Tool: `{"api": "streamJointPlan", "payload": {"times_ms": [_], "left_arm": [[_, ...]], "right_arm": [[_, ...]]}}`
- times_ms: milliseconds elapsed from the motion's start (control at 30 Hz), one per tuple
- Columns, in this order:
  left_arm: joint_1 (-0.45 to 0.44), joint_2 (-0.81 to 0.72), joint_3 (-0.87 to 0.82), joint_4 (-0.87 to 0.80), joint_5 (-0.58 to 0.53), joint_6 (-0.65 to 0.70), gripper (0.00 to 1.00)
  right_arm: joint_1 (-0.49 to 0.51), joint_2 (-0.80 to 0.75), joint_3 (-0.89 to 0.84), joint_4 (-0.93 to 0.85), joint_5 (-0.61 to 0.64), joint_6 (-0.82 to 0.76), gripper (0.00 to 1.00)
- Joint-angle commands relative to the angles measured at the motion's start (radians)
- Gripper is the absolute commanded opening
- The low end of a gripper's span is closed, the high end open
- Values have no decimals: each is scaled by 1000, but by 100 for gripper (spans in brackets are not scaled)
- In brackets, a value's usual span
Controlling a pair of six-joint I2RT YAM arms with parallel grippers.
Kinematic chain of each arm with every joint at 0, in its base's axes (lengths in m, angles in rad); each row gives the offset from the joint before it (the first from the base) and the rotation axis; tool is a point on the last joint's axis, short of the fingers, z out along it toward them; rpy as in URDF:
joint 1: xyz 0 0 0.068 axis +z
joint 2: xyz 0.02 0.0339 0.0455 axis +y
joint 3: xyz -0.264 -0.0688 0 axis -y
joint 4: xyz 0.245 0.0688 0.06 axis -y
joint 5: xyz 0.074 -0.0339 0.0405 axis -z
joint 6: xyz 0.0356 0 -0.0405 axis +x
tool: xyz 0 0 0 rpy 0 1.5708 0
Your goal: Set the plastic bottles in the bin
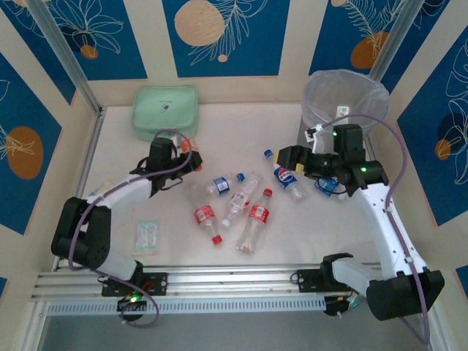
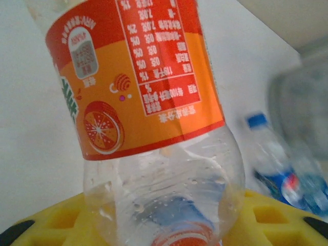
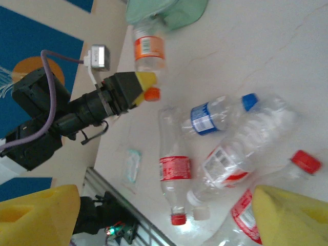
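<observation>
**Left tool [image 3: 145, 84] clenched on the orange-labelled bottle [image 2: 148, 102] near its cap; right tool [image 1: 284, 156] released over loose bottles [image 1: 241, 201].**
Hazard: the bin [image 1: 344, 99] stands far right. The end-held bottle may pivot or slip in transit, or the arms may collide.

The bin [image 1: 344, 102] stands at the table's [image 1: 307, 241] far right corner, the pouch [image 1: 165, 110] at far left; bottles [image 1: 257, 212] lie clustered mid-table between the arms; one bottle [image 2: 143, 77] sits in the left gripper [image 3: 146, 82], just before the pouch; a packet [image 1: 147, 235] lies near left.
</observation>
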Motion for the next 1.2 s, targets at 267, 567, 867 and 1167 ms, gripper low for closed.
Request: {"api": "streamJointPlan", "payload": {"times_ms": [267,567,867,1167], "left_arm": [[-250,-52,-37,176,200,-3,34],[-326,-8,23,240,278,-1,31],[-384,17,40,251,296,19,28],[-395,66,46,259,292,36,31]], "right_arm": [[138,158,-51,247,-35,95,83],[140,226,-87,328,-58,140,86],[142,273,-128,400,-56,173,77],[151,288,-154,377,-27,156,59]]}}
